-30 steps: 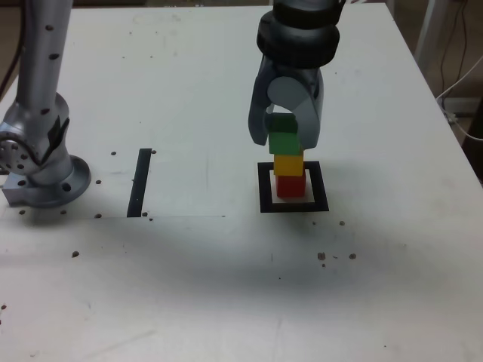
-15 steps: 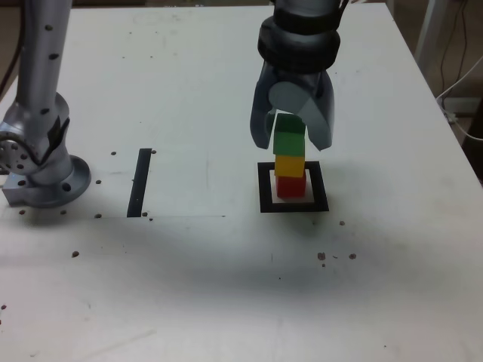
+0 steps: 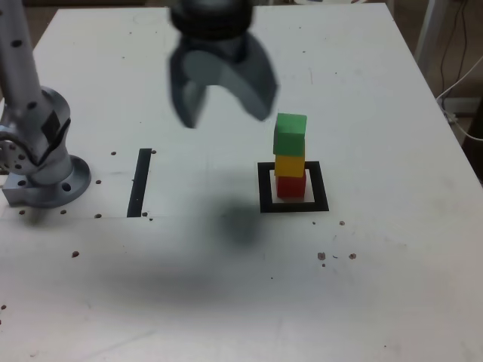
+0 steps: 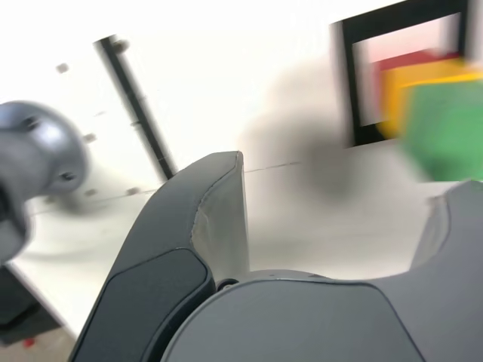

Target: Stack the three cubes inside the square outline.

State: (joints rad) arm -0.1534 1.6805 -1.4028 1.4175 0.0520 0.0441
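Observation:
The three cubes stand as one tower inside the square outline (image 3: 294, 187): red cube (image 3: 290, 185) at the base, yellow cube (image 3: 289, 164) on it, green cube (image 3: 290, 134) on top, turned a little askew. My gripper (image 3: 223, 113) hangs open and empty above the table, well off to the exterior view's left of the tower and touching nothing. In the blurred wrist view the open gripper (image 4: 343, 181) frames bare table, with the green cube (image 4: 445, 128), yellow cube (image 4: 411, 75), red cube (image 4: 407, 60) and square outline (image 4: 349, 83) off to one side.
A thin black strip (image 3: 140, 182) lies on the white table (image 3: 226, 286) between the arm's base (image 3: 38, 162) and the tower. Small dark specks dot the tabletop. The table's edge and cables run along the exterior view's right.
My gripper has opened, let go of the green cube on top of the tower, and swung up and away to the exterior view's left. The tower stays standing.

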